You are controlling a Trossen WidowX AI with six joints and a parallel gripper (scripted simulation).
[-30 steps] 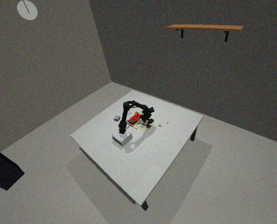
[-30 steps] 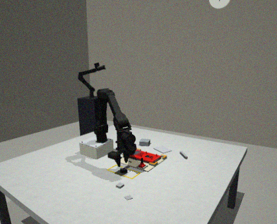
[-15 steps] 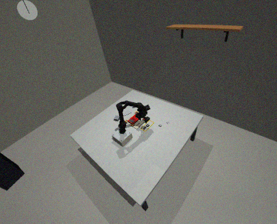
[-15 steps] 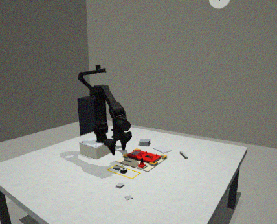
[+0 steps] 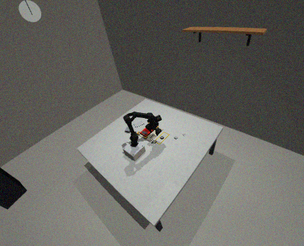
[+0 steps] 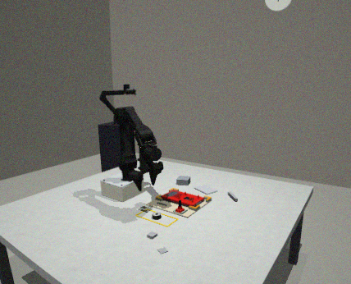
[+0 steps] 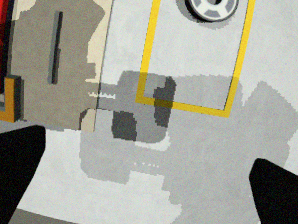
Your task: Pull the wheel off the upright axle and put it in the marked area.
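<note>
In the exterior view, we noted the gripper [image 5: 154, 131] [image 6: 147, 186] [image 7: 152, 155] spread wide, empty and raised left of centre, the wheel [image 5: 162, 137] [image 6: 156, 216] [image 7: 212, 16] inside the yellow outline [image 5: 165, 138] [image 6: 168, 226] [image 7: 182, 107] at lower centre, and judged that only a low return sweep might knock it across the line.

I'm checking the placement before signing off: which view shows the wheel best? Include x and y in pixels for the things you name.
The wrist view: the round black-and-white wheel [image 5: 162, 137] [image 6: 156, 216] [image 7: 213, 5] is largest there, spokes visible, though its top is cut off. Exterior shows it whole but small, inside the yellow outline [image 5: 167, 136] [image 6: 172, 222] [image 7: 185, 106]; top, merely a dark dot.
</note>
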